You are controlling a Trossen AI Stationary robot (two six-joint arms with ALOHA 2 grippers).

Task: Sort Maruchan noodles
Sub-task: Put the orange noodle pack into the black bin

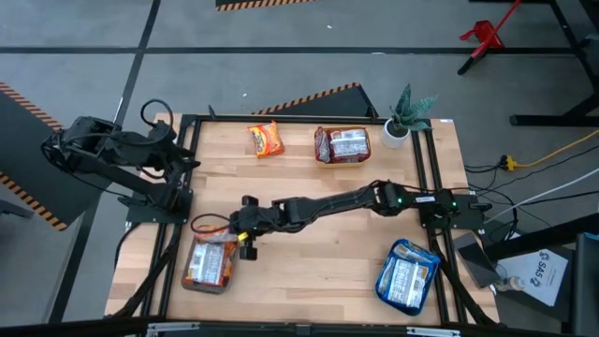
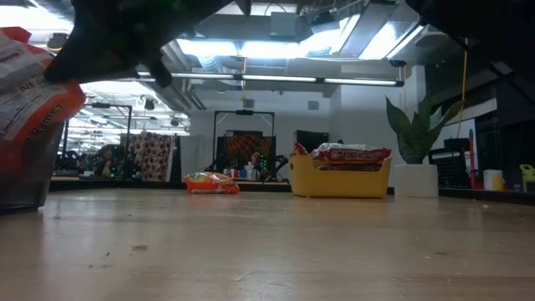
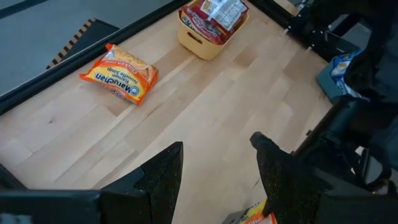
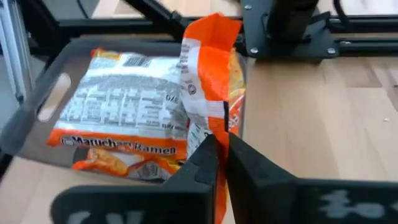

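Observation:
My right gripper (image 1: 245, 231) reaches across the table to the grey tray (image 1: 192, 281) at the near left and is shut on an orange noodle packet (image 4: 208, 74). Other orange packets (image 4: 124, 112) lie flat in that tray. One more orange packet (image 1: 265, 139) lies flat on the table at the far side. Red-and-white packets fill the yellow bowl (image 1: 342, 159). Blue-and-white packets (image 1: 407, 276) lie in the teal tray at the near right. My left gripper (image 3: 214, 168) waits open, above the table's left edge. My right gripper pinches the orange packet by its near end (image 4: 217, 127) between its two fingers (image 4: 245, 165), coming from the table's right and slanting down. The packet stands on edge ahead of the fingers, over the grey tray's far end. Whether it touches the packets below, I cannot tell.
A potted plant (image 1: 402, 117) stands at the far right corner beside the yellow bowl. My right arm (image 1: 328, 204) lies across the middle of the table. Bare wood shows in the near middle between the two trays. A black frame rims the table.

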